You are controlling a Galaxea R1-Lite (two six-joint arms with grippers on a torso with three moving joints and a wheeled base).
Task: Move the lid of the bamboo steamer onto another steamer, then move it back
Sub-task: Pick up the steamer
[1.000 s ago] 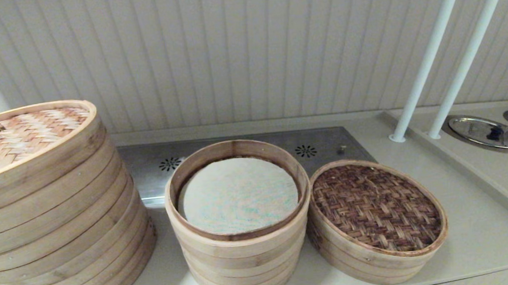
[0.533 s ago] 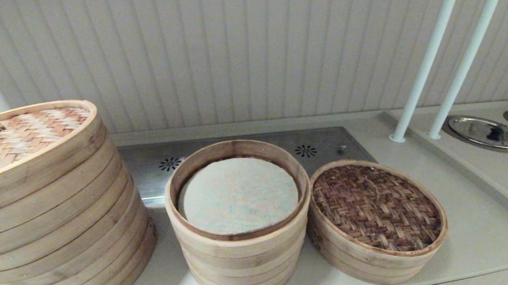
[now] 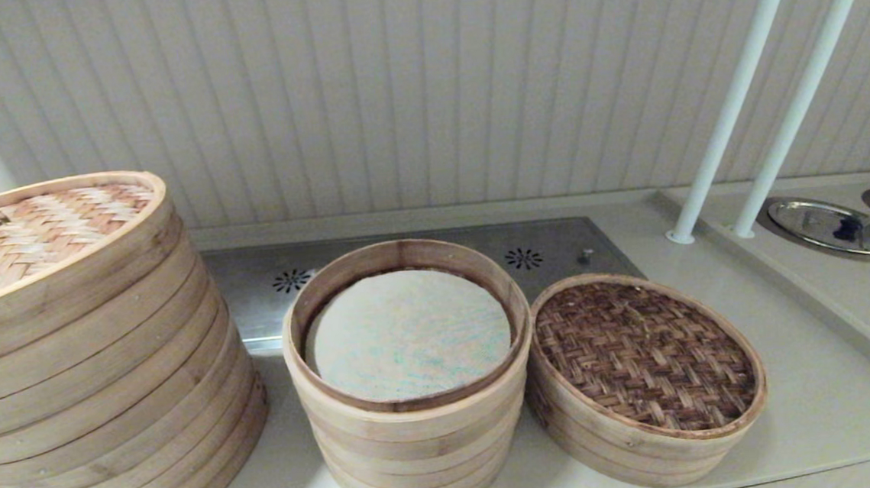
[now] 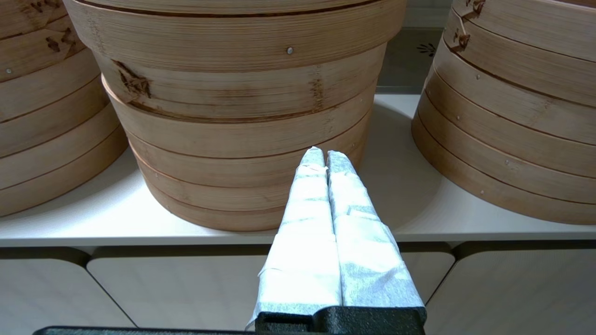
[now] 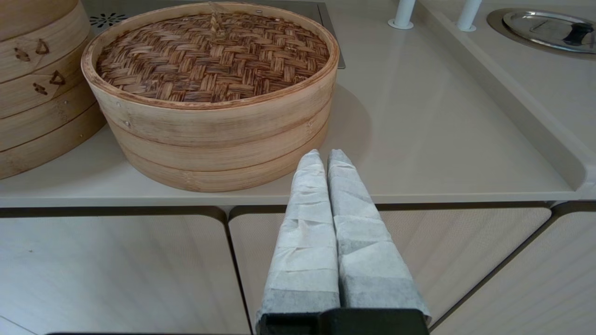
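The bamboo steamer lid (image 3: 646, 355), dark brown herringbone weave with a pale rim, lies on a low pale steamer basket (image 3: 634, 461) at the right of the counter. The right wrist view shows the same lid (image 5: 212, 56) and basket wall (image 5: 219, 165); the basket's floor is hidden under the lid. My right gripper (image 5: 326, 153) is shut and empty, out in front of the counter edge, off the basket's front right. My left gripper (image 4: 324, 153) is shut and empty too, in front of the counter edge, facing the wide left stack. Neither gripper shows in the head view.
The middle stack of pale tiers (image 3: 413, 429) holds a whitish liner and touches the lidded basket. A much wider stack (image 3: 93, 390) with a tan loop-handled lid (image 3: 28, 234) stands left. Two white posts (image 3: 725, 124) and round metal covers (image 3: 832, 228) stand at the right back.
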